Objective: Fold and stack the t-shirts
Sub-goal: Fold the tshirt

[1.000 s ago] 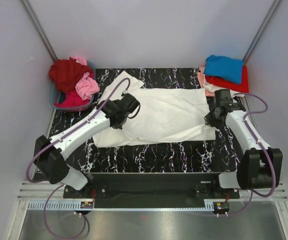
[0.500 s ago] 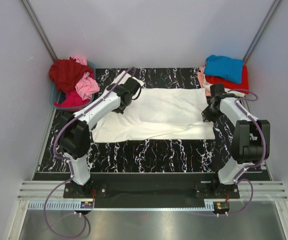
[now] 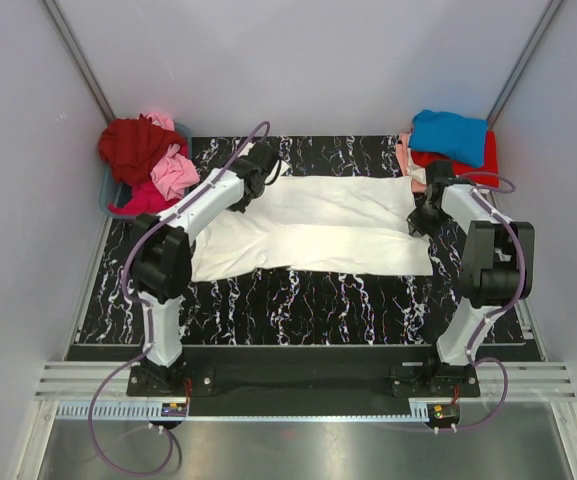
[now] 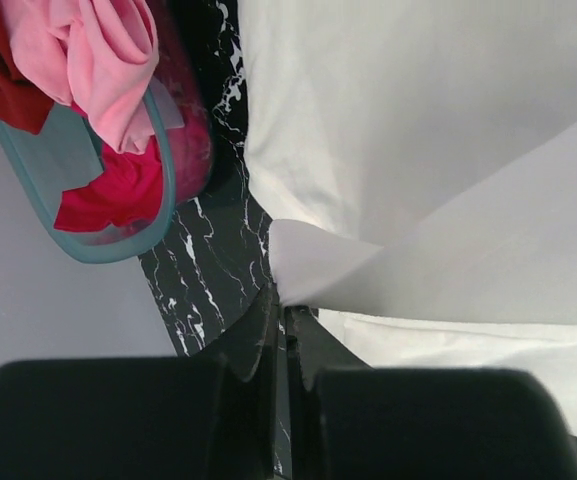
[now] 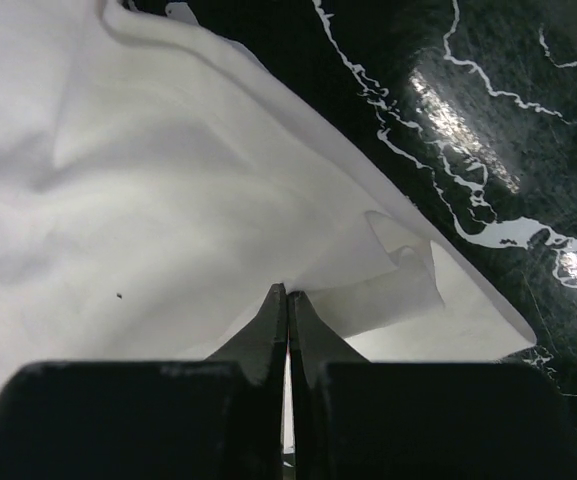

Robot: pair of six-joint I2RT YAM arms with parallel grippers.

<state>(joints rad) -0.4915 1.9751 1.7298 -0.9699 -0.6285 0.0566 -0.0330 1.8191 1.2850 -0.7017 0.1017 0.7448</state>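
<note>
A white t-shirt (image 3: pixel 318 225) lies across the black marbled table (image 3: pixel 298 300), its near half folded over toward the back. My left gripper (image 3: pixel 258 172) is shut on the shirt's left edge at the far left; the pinched white fold (image 4: pixel 308 270) shows in the left wrist view at my gripper (image 4: pixel 280 305). My right gripper (image 3: pixel 423 212) is shut on the shirt's right edge; the pinched cloth (image 5: pixel 298 260) shows in the right wrist view at my gripper (image 5: pixel 288 292). A stack of folded shirts, blue (image 3: pixel 450 135) on red, sits at the back right.
A teal basket (image 3: pixel 118 205) with red and pink shirts (image 3: pixel 148 160) stands at the back left, close to my left gripper; it also shows in the left wrist view (image 4: pixel 98 245). Grey walls enclose the table on three sides.
Both grippers have carried the shirt's near edge toward the back of the table, folding the shirt lengthwise into a narrower band. Both arms now reach further back.
</note>
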